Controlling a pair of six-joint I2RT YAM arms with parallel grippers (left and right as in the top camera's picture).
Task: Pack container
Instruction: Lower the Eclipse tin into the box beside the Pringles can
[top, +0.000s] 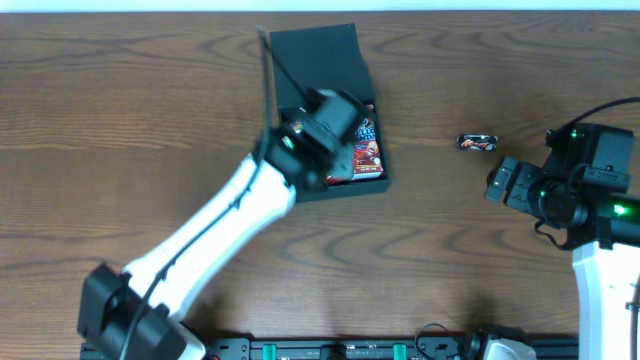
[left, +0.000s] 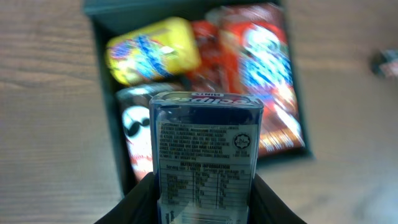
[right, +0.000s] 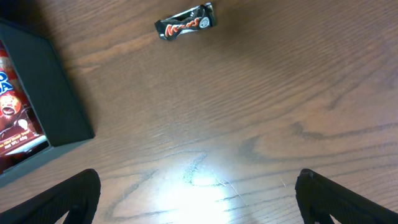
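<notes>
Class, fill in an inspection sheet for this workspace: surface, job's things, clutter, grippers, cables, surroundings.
Surface: wood-grain table.
Job's things: box open, snack packs inside; mint tin held above it; Mars bar loose on the table, apart from the box.
Clutter: nothing seen.
Grippers: left gripper fingers shut on mint tin; right gripper open, empty.
Cables: black cable looping by the right arm.
Surroundings: black rail at the table's near edge.
</notes>
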